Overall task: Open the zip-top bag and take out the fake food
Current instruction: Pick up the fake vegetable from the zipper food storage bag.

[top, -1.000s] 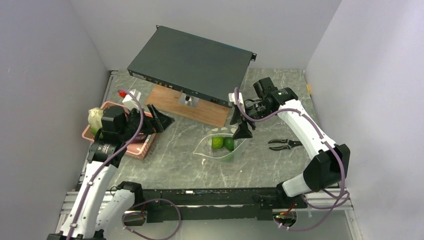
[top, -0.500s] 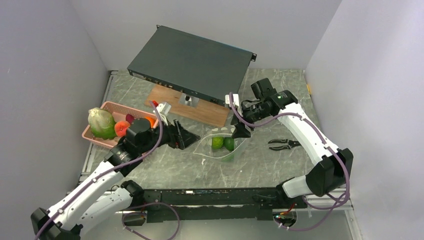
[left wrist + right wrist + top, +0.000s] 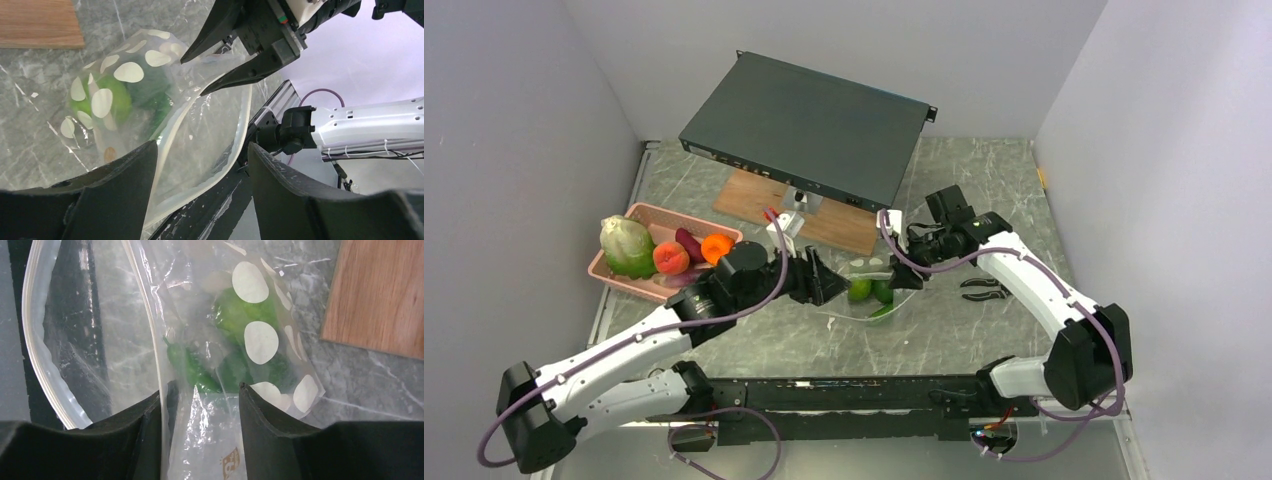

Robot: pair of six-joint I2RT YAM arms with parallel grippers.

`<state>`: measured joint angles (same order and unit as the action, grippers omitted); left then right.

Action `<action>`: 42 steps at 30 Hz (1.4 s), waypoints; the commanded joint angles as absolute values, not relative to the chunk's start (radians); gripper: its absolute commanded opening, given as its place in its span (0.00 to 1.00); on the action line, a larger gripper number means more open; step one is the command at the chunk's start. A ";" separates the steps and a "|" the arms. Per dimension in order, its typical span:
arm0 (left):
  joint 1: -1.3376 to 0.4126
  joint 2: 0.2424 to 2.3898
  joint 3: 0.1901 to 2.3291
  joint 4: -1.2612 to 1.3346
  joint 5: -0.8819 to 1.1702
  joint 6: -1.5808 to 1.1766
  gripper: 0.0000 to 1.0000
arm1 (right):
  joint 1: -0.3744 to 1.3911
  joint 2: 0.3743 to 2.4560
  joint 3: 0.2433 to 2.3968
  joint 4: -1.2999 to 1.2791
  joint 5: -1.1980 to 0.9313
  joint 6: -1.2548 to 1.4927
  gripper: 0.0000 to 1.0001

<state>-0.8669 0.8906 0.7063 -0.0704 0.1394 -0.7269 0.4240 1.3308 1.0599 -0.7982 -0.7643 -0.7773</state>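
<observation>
Green fake food [image 3: 227,315] inside zip-top bag [image 3: 125,340]

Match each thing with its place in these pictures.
Things:
1 zip-top bag
2 pliers
3 orange ball
4 wooden board

Places:
a partly under the dark flat box
b in the pink basket
c between left tool and right tool
d on the table, right of the bag

Pairs: 1-c, 2-d, 3-b, 4-a
</observation>
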 commanded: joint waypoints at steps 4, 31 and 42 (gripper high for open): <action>-0.931 0.988 0.815 -0.029 0.048 -0.740 0.62 | 0.420 1.249 1.012 -0.690 -0.731 -0.710 0.30; -1.113 1.150 1.036 -0.123 0.068 -0.654 0.47 | 0.459 1.208 1.005 -0.590 -0.758 -0.395 0.00; -1.119 1.283 1.025 -0.153 -0.182 -0.632 0.25 | 0.377 1.076 0.959 -0.614 -0.769 -0.204 0.00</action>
